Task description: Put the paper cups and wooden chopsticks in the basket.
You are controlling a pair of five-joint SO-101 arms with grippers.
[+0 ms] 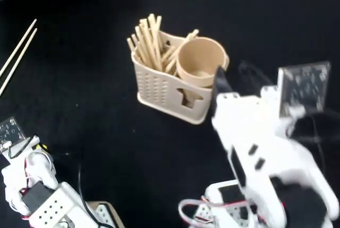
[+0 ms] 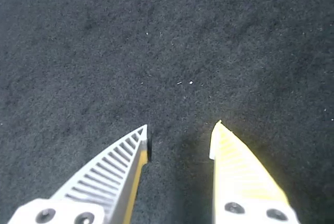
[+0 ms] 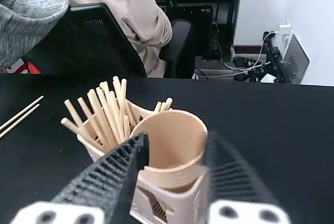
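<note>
Basket (image 1: 170, 92): stands on the black surface (image 1: 79, 106), near the middle.
Paper cup (image 1: 201, 60): upright in the basket, at the end nearest the right arm. Cannot tell if more cups are nested inside.
Bundle of chopsticks (image 1: 151, 42): stands in the basket's other end, leaning.
Loose chopsticks (image 1: 18, 52): two, flat on the surface, well apart from the basket.
Right hand (image 3: 175, 145): jaws part open and closing, nothing held, just beside the cup.
Left hand (image 2: 180, 127): jaws apart, empty, over bare surface.
Progress (judgement): mostly done; the loose pair is left.
</note>
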